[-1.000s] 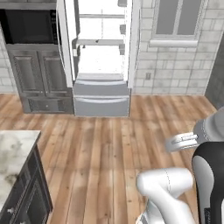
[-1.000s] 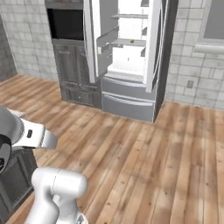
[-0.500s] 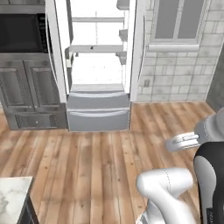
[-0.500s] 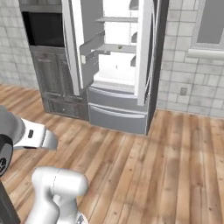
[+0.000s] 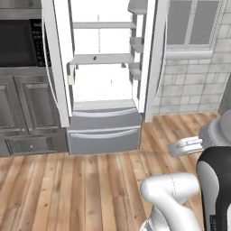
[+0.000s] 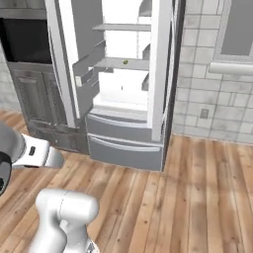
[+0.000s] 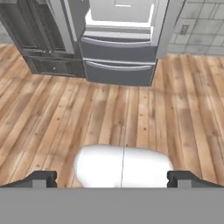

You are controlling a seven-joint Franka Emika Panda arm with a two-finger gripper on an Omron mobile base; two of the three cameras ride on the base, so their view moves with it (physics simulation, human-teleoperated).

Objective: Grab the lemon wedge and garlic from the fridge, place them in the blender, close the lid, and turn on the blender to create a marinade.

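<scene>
Straight ahead of the base, across a stretch of warm brown plank floor (image 5: 90,189), stands the tall white fridge with its two upper doors swung wide and two grey drawer fronts below (image 5: 103,81). Its interior is pale and brightly lit, with flat white shelves and small bins on the inner face of each door. On the middle shelf sits a tiny dark speck (image 5: 94,57), which looks greenish from the right base camera (image 6: 125,62); it is too small to say whether it is the lemon wedge, the garlic or neither. No other food can be made out on the shelves.

The step in hand is, by my judgement, the approach to the fridge. Doing it well means halting square to the opening and near enough that the arm reaches the middle shelf without stretching, while staying clear of the open doors and the protruding drawers. The gripper with two small dark finger tips (image 7: 112,178) points down at the floor, so the wrist has to lift toward the shelf before any reach. Its fingers (image 7: 40,179) stand far apart at the two sides of the hand view, with nothing between them.

Left of the fridge, dark grey panelled cabinets (image 5: 27,113) carry a glossy black built-in microwave (image 5: 22,43); to the right, a pale grey tiled wall (image 5: 189,90) holds a framed window (image 5: 191,27). All surfaces look smooth and hard.
</scene>
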